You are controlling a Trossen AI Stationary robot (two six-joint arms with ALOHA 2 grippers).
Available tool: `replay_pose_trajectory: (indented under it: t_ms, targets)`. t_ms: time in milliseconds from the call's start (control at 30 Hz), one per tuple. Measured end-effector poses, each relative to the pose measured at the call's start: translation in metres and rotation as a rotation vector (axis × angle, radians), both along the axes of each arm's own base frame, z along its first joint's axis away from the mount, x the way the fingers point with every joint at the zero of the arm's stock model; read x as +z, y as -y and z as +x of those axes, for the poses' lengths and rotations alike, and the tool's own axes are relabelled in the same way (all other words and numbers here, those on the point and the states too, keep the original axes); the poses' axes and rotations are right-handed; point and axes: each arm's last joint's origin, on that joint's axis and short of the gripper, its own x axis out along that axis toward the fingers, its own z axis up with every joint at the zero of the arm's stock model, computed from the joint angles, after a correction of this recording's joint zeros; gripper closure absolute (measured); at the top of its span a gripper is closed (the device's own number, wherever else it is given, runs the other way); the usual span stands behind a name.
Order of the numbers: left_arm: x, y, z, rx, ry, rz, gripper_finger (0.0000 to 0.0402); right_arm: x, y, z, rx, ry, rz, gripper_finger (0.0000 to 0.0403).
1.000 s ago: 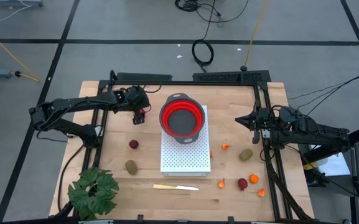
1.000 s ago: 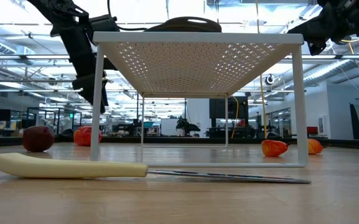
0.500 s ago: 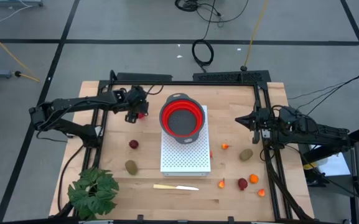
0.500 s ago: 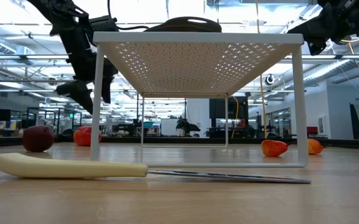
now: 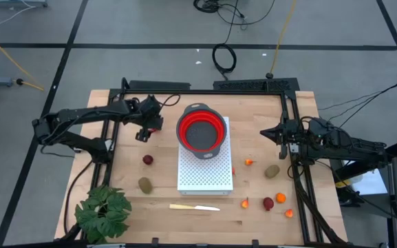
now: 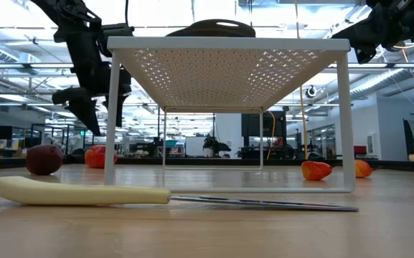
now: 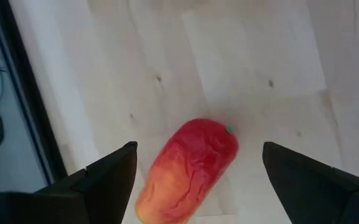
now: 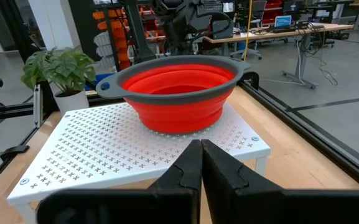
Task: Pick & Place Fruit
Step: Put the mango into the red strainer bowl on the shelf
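Note:
The red-orange oblong fruit [image 7: 188, 171] lies on its side on the wood, near the table's far left [image 5: 157, 126]. My left gripper [image 7: 199, 149] hovers open above it, one finger on either side, without touching it; the low view shows the gripper [image 6: 83, 107] well above the tabletop. A dark red ball [image 5: 148, 160] and an olive-brown oval [image 5: 144, 184] rest on the left side. Another oval [image 5: 272, 171], a second dark red ball [image 5: 268, 203] and tiny orange bits [image 5: 281, 198] rest on the right. My right gripper [image 8: 201, 155] waits shut at the right edge [image 5: 263, 133].
A red collapsible colander [image 5: 200, 131] stands on a white perforated rack [image 5: 205, 176] at the table's middle. A pale yellow knife [image 5: 194, 207] lies near the front edge, and a green plant [image 5: 102, 212] stands at the near left corner. Black frame rails run along both sides.
My left gripper has shifted a little toward the table's left edge and turned from pointing straight down to a slanted pose above the oblong fruit. The fruit has stayed on the table.

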Motion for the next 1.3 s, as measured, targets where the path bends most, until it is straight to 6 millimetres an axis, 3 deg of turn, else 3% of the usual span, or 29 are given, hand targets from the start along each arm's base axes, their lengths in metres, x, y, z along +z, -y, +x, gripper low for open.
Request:
replay_pose_trajectory:
  t_ms: [233, 433, 1100, 1300]
  targets:
    - [-0.001, -0.007, -0.006, -0.076, -0.025, -0.016, 0.0062, 0.0, 0.0, 0.0, 0.0, 0.0, 0.0, 0.0399]
    - [-0.015, -0.012, -0.008, -0.127, -0.137, -0.048, 0.0062, 0.0, 0.0, 0.0, 0.0, 0.0, 0.0, 0.0399]
    - [-0.023, -0.037, -0.015, -0.095, -0.111, -0.083, 0.0062, 0.0, 0.0, 0.0, -0.003, 0.004, 0.026, 0.0399]
    - [-0.045, -0.043, -0.01, -0.096, -0.178, -0.145, 0.0062, 0.0, 0.0, 0.0, -0.003, 0.003, 0.026, 0.0399]
